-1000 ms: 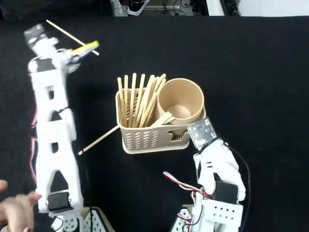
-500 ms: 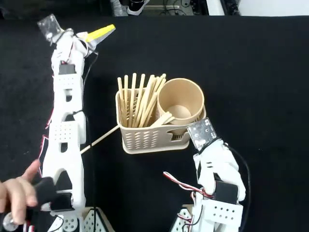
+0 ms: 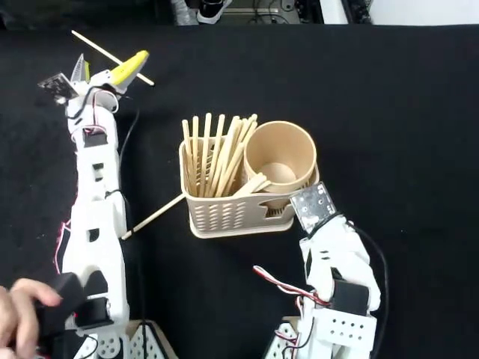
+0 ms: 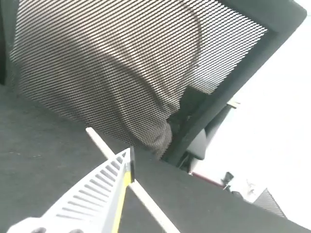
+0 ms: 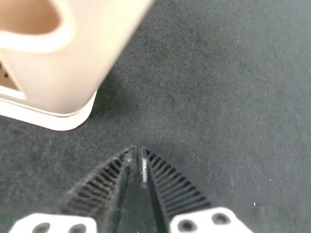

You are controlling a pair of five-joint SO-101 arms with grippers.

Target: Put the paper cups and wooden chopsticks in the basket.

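Observation:
The slotted basket point(image 3: 224, 217) stands mid-table and holds several wooden chopsticks point(image 3: 213, 153) and a paper cup point(image 3: 258, 146). One loose chopstick point(image 3: 105, 51) lies at the far left. My left gripper point(image 3: 108, 61) hovers open over it, and its yellow finger point(image 3: 129, 67) crosses the stick. In the left wrist view this chopstick point(image 4: 146, 201) runs just past the finger point(image 4: 109, 187). A second loose chopstick point(image 3: 153, 217) lies against the basket's left side. My right gripper point(image 5: 137, 155) is shut on nothing, low over the cloth beside the basket point(image 5: 48, 111).
Black cloth point(image 3: 404, 112) covers the table, with open room to the right and behind the basket. A mesh chair back point(image 4: 121, 68) stands beyond the far table edge. The right arm point(image 3: 337, 277) sits at the front, close to the basket's right corner.
The left arm swung right and then back left, ending over the far-left chopstick. That chopstick lies where it lay a second ago. The right arm and basket have not moved.

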